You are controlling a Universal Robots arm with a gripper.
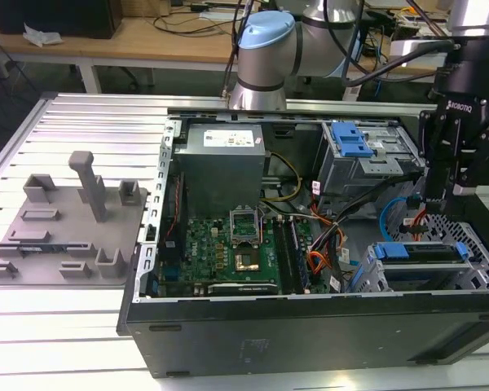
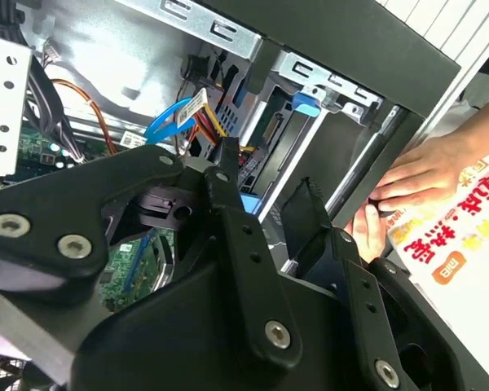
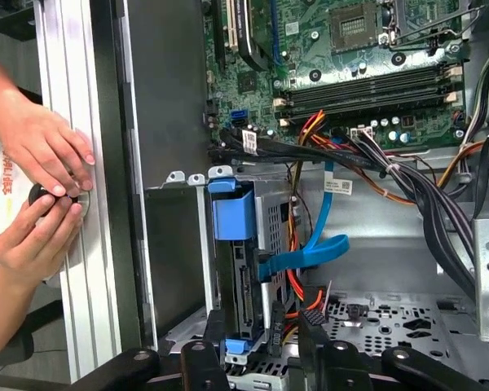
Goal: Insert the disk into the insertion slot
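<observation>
**Figure.** Open black computer case [image 1: 310, 342] lying on a ribbed aluminium table [image 1: 90, 122]. The disk, a flat silver-grey hard drive framed by a bright blue plastic carrier [image 1: 417, 252], lay in the insertion slot, the wide low bay of a light grey perforated sheet-metal cage [image 1: 477, 244]. The cage stood in the case corner at the exterior view's lower right. Whether the disk was fully home could not be told.

The black two-fingered gripper [image 1: 436, 195] hung just above the cage. Its fingers [image 3: 311, 334] were spread apart and pinched nothing.

A flat blue data cable [image 3: 310, 252] and orange-red wires [image 3: 297, 285] ran just beside the cage. A person's hands [image 3: 45, 147] rested at the table's edge beside the case wall.

Judged good practice for this step:
- Keep the carrier square to the cage walls.
- Press along the bay's own axis on the blue frame, not the label.
- Keep the cables out of the mouth of the bay.
</observation>
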